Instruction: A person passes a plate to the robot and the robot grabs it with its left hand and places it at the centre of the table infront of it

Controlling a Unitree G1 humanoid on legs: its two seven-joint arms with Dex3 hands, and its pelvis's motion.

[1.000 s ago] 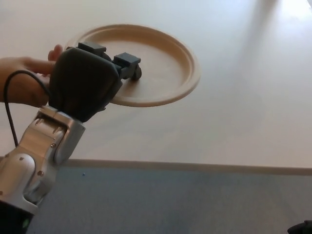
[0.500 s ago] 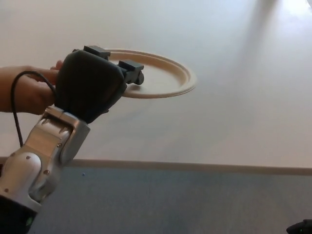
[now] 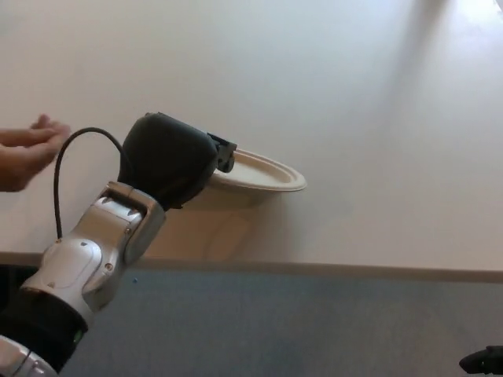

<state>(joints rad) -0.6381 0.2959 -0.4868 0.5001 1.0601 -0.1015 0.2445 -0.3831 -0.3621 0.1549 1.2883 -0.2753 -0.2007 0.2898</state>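
**A:** What has just changed?

**B:** The handover is done. The robot's left hand [image 3: 169, 157], black and bulky, now carries the beige plate [image 3: 263, 174] alone, its fingers closed on the rim at the plate's nine o'clock edge. The person's hand [image 3: 27, 149], at nine o'clock in the view, has let go and hangs open, well apart from the plate. A second ago it was touching the rim beside the robot's hand.

**A:** Where is the plate now?

**B:** Near the middle of the view, held above the pale table [image 3: 377, 118] and seen almost edge-on, a thin ellipse with a soft shadow beneath it. Earlier it sat towards twelve o'clock, its full round face showing; it has come lower, closer to the table's near edge, and tilted flatter to the camera.

**A:** What does that mean for the task?

**B:** The grab looks complete; setting the plate down at the table's centre remains.

**A:** And the right hand?

**B:** Only a dark scrap shows at five o'clock; I cannot tell its state.
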